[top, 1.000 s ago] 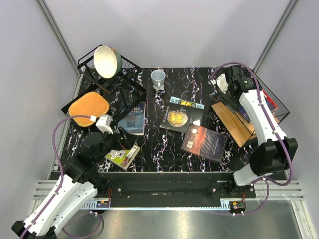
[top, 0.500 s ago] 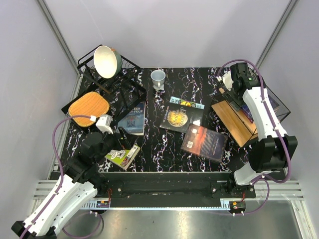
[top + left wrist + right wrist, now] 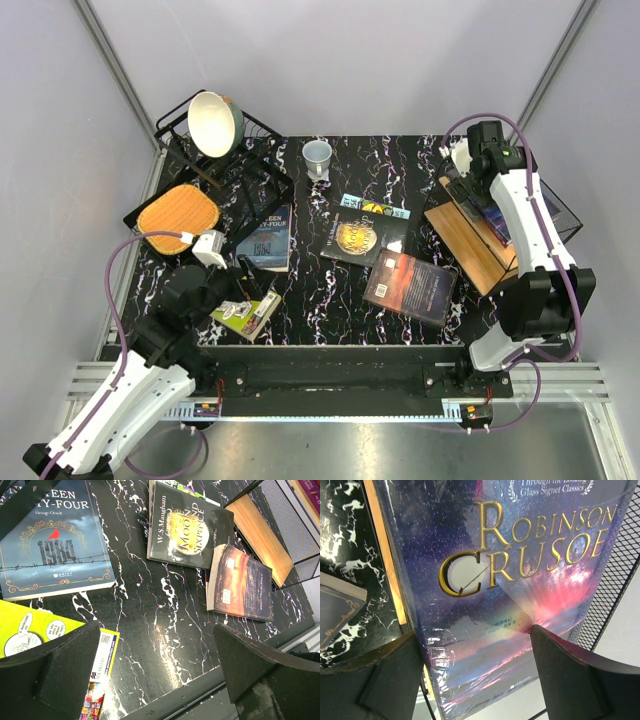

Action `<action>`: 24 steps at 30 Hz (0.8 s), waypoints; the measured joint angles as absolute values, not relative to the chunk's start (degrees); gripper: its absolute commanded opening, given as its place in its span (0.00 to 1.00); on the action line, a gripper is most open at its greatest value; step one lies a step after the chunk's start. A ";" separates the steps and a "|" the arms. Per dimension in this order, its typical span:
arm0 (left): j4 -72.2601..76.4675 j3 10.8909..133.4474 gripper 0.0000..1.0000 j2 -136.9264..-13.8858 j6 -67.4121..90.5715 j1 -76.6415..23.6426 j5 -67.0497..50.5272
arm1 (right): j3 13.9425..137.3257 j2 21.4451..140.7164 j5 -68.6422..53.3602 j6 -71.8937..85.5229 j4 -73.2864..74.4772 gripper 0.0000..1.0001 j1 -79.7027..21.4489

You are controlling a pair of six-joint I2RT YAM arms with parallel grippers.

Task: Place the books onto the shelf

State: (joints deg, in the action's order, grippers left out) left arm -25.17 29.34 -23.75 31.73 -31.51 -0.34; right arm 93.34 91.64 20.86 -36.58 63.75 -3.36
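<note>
Five books off the shelf: all lie flat on the black marbled table (image 3: 320, 300), covers up (the teal one is mostly hidden).
"Nineteen Eighty-Four" (image 3: 268, 238): 9 o'clock of table centre, its far corner just beside the black wire dish rack (image 3: 250, 185).
Black book with gold disc (image 3: 362, 238): at table centre, resting on the teal book (image 3: 380, 208), which shows only along its 12 o'clock edge.
Dark brown book (image 3: 410, 287): 5 o'clock of centre, one corner on top of the black book.
Lime green book (image 3: 247, 315): 7 o'clock, near the front edge of the table.
Shelf (image 3: 465, 245): 3 o'clock edge of the table, a light wooden board in a black wire frame.
"Robinson Crusoe" book (image 3: 510, 580): inside the shelf, with a wooden edge at one side and wire mesh at the other. I cannot tell which tier.
Right gripper (image 3: 475, 631): above that book, fingers spread wide with the cover showing between them, gripping nothing.
Left gripper (image 3: 157, 627): hovers at 7 o'clock with jaws fully apart and nothing held. The lime green book lies under its left finger.
Cup (image 3: 317, 155): 12 o'clock, upright.
Bowl (image 3: 215, 122): propped in the dish rack, 10 o'clock.
Cutting board (image 3: 178, 218): 9 o'clock, at the table's left edge.
</note>
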 measured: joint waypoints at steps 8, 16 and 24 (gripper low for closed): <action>-25.17 29.34 0.99 -23.75 31.73 -31.51 -0.34 | 95.70 93.86 21.02 -34.44 63.90 0.83 -3.33; -25.17 29.34 0.99 -23.75 31.73 -31.51 -0.34 | 95.88 93.93 21.71 -34.00 63.90 0.87 -3.33; -25.17 29.34 0.99 -23.73 31.73 -31.51 -0.36 | 95.85 93.91 22.02 -34.59 63.88 0.86 -3.31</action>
State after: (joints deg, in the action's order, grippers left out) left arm -25.17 29.34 -23.73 31.73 -31.51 -0.36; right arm 95.85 93.91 22.02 -34.59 63.88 -3.31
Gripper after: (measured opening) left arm 0.987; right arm 0.873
